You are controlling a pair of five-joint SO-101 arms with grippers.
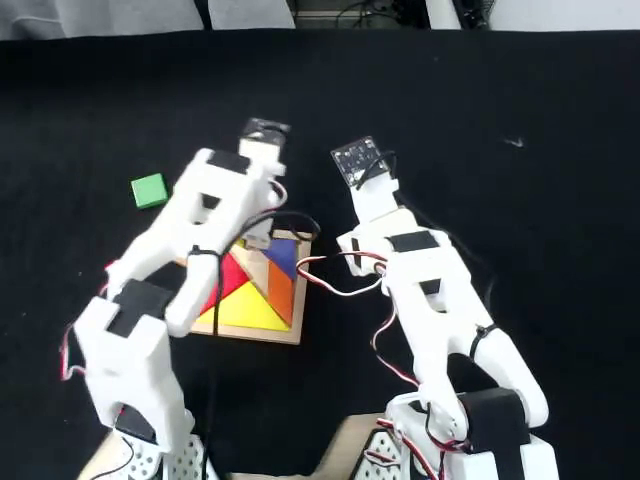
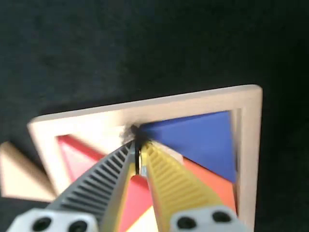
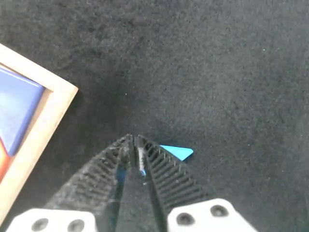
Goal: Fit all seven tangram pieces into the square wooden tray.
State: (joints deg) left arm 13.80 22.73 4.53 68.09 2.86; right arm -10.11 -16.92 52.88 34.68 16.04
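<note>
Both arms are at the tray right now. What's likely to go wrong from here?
1. The right gripper pinches the light-blue piece with one corner sticking out to the side, so the piece may pivot or slip when carried.
2. The left gripper has its tips down inside the tray at the blue piece's edge. It may knock seated pieces loose, and it probably blocks the other arm's drop.

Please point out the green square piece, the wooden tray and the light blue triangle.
green square piece point(image 1: 149, 190), high view, centre of its top.
wooden tray point(image 2: 248, 145), left wrist view, on its rim.
light blue triangle point(image 3: 179, 152), right wrist view, its exposed corner.
</note>
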